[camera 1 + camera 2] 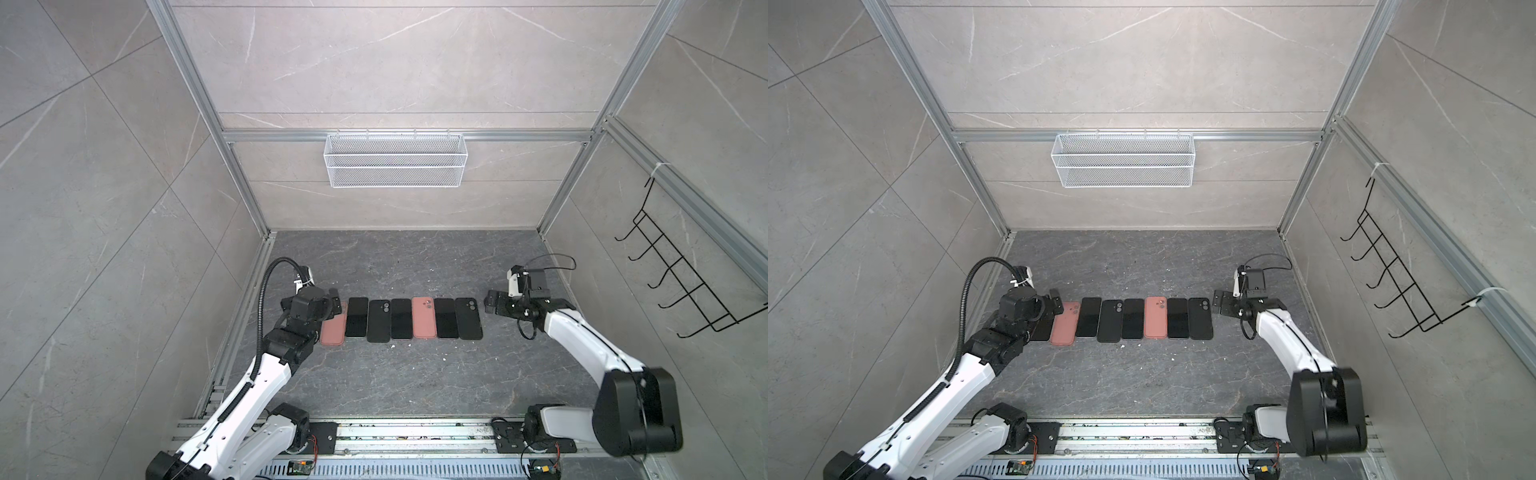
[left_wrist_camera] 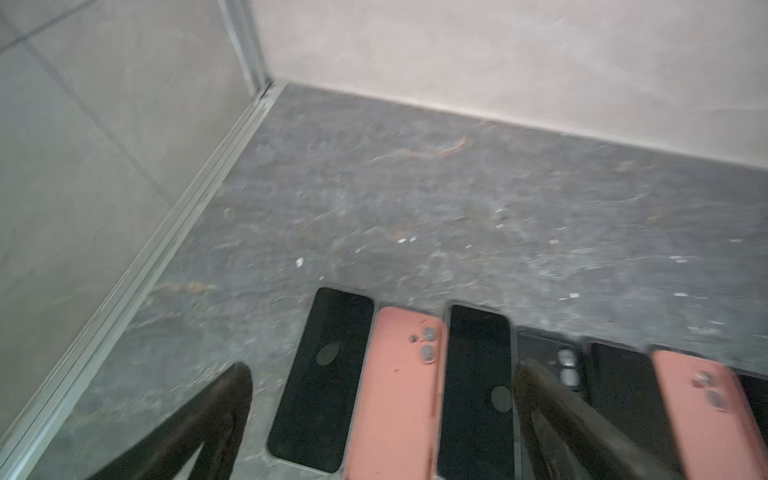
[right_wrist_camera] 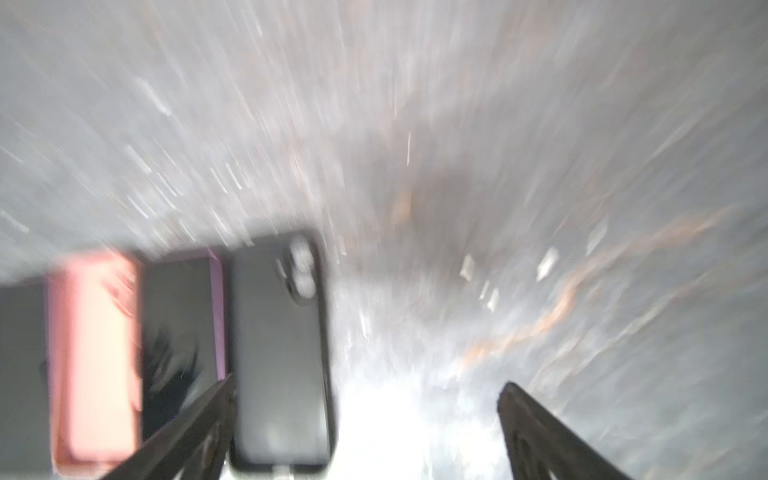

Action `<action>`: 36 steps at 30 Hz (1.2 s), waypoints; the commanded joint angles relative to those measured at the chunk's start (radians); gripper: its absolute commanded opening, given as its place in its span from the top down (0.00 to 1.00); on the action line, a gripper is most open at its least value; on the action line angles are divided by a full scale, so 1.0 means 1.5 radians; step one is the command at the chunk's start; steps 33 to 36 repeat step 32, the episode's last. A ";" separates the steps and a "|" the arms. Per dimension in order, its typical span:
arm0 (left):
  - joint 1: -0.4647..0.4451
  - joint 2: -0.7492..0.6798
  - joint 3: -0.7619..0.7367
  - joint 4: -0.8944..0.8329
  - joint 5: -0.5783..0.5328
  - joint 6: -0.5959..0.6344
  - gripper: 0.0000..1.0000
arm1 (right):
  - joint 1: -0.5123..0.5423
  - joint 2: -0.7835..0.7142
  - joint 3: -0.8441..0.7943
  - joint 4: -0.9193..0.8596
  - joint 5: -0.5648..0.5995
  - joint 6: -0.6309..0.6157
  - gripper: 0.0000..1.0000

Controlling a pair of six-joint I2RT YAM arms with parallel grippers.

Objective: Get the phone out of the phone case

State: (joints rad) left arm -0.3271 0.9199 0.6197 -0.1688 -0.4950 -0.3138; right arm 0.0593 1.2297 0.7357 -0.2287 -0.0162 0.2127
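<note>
Dark veined stone floor (image 1: pixel 395 374) inside pale tiled walls; white wire basket (image 1: pixel 395 160) on the back wall, black hook rack (image 1: pixel 685 282) on a side wall.

Stock: one row of eight flat pieces lying close side by side. The landmark is the pink case (image 1: pixel 424 318) nearer the right arm.
- To its right: a screen-up phone (image 1: pixel 446 318), then the end black case (image 1: pixel 468 318), lenses up.
- To its left: another screen-up phone (image 1: pixel 401 318), the second black case (image 1: pixel 379 321), a further screen-up phone (image 1: pixel 357 318), the second pink case (image 1: pixel 333 328), and the last phone (image 1: pixel 1044 330), partly hidden under the left arm.

Claws:
- left gripper (image 1: pixel 334 301) is far left of the landmark, over that end of the row. Its fingers are spread wide and hold nothing.
- right gripper (image 1: pixel 491 302) is well right of the landmark, beyond the end black case and apart from it. Its fingers are spread and empty.

Progress, as a judgement: four dark screens alternate with four lens-backed shells, which reads as phones laid beside emptied cases. That would leave the work largely done. Whether any back-up shell holds a phone inside cannot be told, since the wrist views are blurred and the lens openings look grey either way. No extraction is in hand.

Markings: no brand, label or writing is legible on any piece — none on the arms either.
</note>
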 commanded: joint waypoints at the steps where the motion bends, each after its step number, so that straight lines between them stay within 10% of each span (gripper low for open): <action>1: 0.066 0.002 -0.100 0.258 -0.038 0.072 0.00 | 0.004 -0.034 -0.153 0.326 0.064 -0.032 0.01; 10: 0.182 0.227 -0.262 0.696 0.108 0.213 0.00 | 0.055 0.100 -0.356 0.878 0.156 -0.155 0.00; 14: 0.231 0.411 -0.184 0.744 0.210 0.203 0.01 | 0.040 0.183 -0.272 0.780 0.148 -0.128 0.00; 36: 0.247 0.383 -0.176 0.677 0.228 0.184 0.00 | 0.018 0.187 -0.263 0.765 0.163 -0.105 0.00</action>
